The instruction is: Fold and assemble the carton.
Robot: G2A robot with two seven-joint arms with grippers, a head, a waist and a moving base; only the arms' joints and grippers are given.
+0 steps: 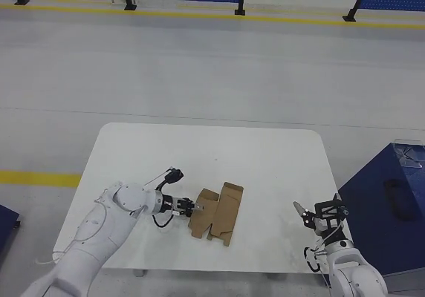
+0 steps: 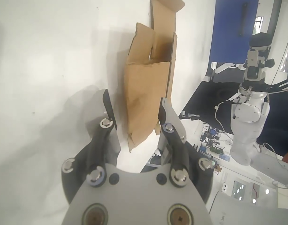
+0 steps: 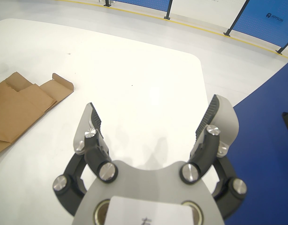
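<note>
From the top view I have the carton (image 1: 218, 213) lying on the white table (image 1: 272, 163), close to the front edge and about midway between left and right. It is mostly flat brown board, with several flaps lifted and one short flap curled up at the end toward the far edge.

My left arm lies low over the table from the front left corner, forearm angled in toward the middle, wrist about level. The left gripper (image 1: 190, 206) is at the carton's left end. In the left wrist view, the left gripper (image 2: 135, 108) has its fingers partly open on either side of that end of the carton (image 2: 146, 87). One finger (image 2: 166, 115) looks to be against the cardboard edge, though I cannot be sure it touches. The other stands apart from it over bare table (image 2: 52, 47).

The right arm is at the front right corner, and the right gripper (image 1: 318, 211) is well apart from the carton. The right gripper (image 3: 153, 105) points across the table (image 3: 134, 71) toward the far edge, fingers spread wide with nothing between them.
</note>
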